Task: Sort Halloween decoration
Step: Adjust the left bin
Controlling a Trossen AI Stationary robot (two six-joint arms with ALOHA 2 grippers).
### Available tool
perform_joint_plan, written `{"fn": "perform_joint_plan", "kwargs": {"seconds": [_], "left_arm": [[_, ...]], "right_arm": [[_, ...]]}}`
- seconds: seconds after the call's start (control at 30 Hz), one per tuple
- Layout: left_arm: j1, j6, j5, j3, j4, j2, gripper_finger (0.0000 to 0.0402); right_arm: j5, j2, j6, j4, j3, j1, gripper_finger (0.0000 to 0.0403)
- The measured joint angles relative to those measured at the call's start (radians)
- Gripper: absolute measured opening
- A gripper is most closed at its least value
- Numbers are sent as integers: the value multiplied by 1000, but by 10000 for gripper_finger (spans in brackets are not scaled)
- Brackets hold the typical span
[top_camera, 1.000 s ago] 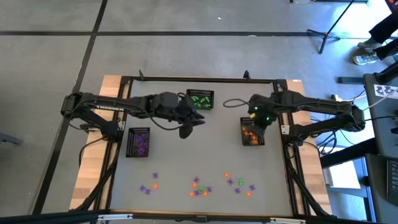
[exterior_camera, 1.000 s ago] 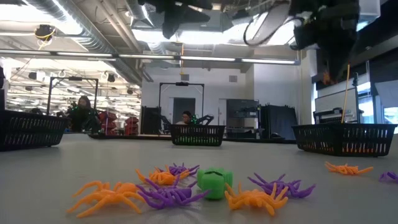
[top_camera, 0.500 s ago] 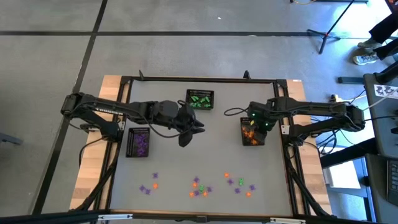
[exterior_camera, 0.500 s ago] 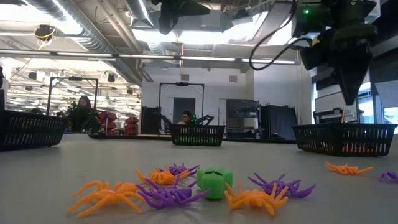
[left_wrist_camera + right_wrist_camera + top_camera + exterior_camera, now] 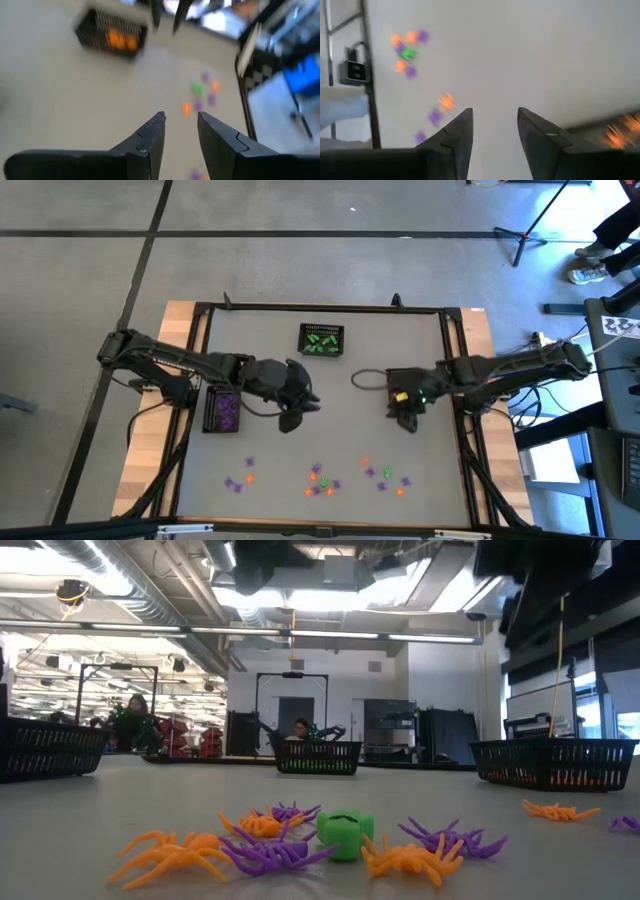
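Note:
Halloween decorations, tiny purple, orange and green trinkets [image 5: 320,479], lie loose along the table's near edge, with spiders and a green piece [image 5: 345,833] close in the low view. My left gripper [image 5: 288,420] hangs open over the table's middle, beside the purple basket [image 5: 222,410]. Its fingers [image 5: 150,137] hold nothing. My right gripper [image 5: 408,421] hangs open at the near side of the orange basket [image 5: 112,35], above the bare table. Nothing is between its fingers [image 5: 455,135], and the hand covers most of that basket from above.
A black mesh basket of green pieces [image 5: 321,340] stands at the far middle. The purple basket is at the left and the orange basket [image 5: 555,762] at the right. A black cable [image 5: 368,377] loops out from my right arm above the table. Bare tabletop [image 5: 330,435] lies between the arms and the loose trinkets.
My right gripper has swung from over the orange basket toward the table's near edge and tipped more level. My left gripper has drifted toward the near edge and slightly left. The trinkets on the table have stayed where they were.

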Motion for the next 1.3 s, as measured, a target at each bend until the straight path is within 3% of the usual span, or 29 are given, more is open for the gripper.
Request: {"fn": "perform_joint_plan", "kwargs": {"seconds": [0.17,0.5,0.73,0.93,1.03,1.13,1.3], "left_arm": [[-49,-2,80,0,-236,0,110],[-228,-2,76,0,-509,0,110],[-303,3,92,0,-523,0,110],[-334,29,100,0,-495,0,110],[-334,56,89,0,-483,0,110],[-325,48,53,0,-485,0,110],[-295,4,-30,0,-446,0,110]], "right_arm": [[132,47,75,99,1,133,150],[147,202,203,168,1,194,150],[41,273,329,168,1,207,150],[24,276,397,159,1,267,149],[84,276,419,156,1,297,149],[208,276,414,144,1,319,150],[325,276,289,105,1,321,150]]}}
